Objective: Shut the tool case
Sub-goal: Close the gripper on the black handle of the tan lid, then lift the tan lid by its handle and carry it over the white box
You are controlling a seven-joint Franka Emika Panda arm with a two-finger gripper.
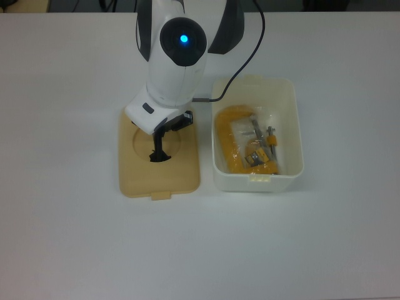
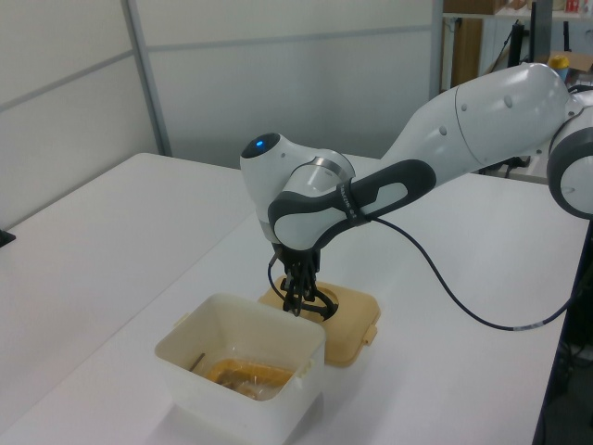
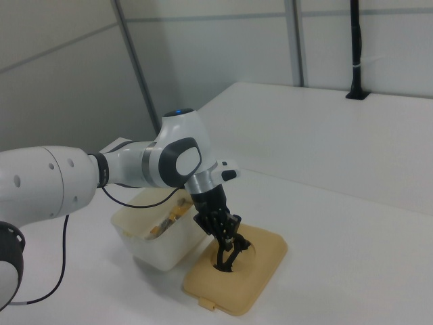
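The gripper (image 1: 159,130) is closed around the black handle (image 3: 231,258) in the tan lid's (image 1: 139,180) round hollow. The lid lies flat on the table (image 1: 62,237), just beside the open white tub (image 1: 295,125) on the top view's left.

I see wide white matte table (image 2: 111,222) filling scene. Behind it, pale grey panelled wall (image 2: 278,83) with metal vertical posts (image 2: 146,79). In right view, black upright pole (image 3: 355,51) stands at table far edge. In left view's upper right, shelf with clutter (image 2: 482,28), partly hidden. Light even, soft.
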